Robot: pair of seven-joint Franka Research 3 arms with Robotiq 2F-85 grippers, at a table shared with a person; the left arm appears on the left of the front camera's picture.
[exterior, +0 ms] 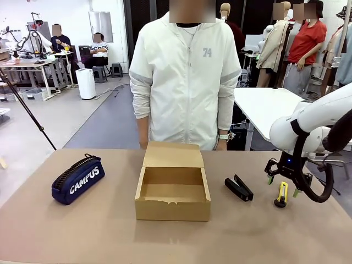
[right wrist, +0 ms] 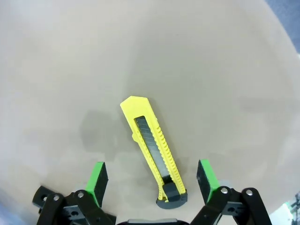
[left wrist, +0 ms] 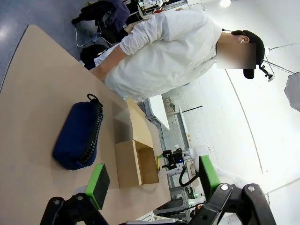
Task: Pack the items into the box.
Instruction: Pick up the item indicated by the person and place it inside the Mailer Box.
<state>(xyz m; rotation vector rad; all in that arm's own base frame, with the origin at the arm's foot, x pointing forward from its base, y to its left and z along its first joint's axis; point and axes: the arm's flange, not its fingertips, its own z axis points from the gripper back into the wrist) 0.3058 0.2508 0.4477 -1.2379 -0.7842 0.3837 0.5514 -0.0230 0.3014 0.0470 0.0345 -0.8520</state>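
My right jaws hang wide open over the yellow cutter point(right wrist: 151, 145), ribbed and black-capped, lying flat at three o'clock on the worktop point(exterior: 66, 231). My left jaws are wide too, holding nothing. The brown box point(exterior: 172, 210) sits centre, lid up, with the navy pouch point(exterior: 78, 179) at nine o'clock.

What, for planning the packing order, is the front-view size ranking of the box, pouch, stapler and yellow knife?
1. Box
2. Pouch
3. Stapler and yellow knife: not ranked. They look close in size, and the knife lies end-on to the camera, so it is foreshortened.
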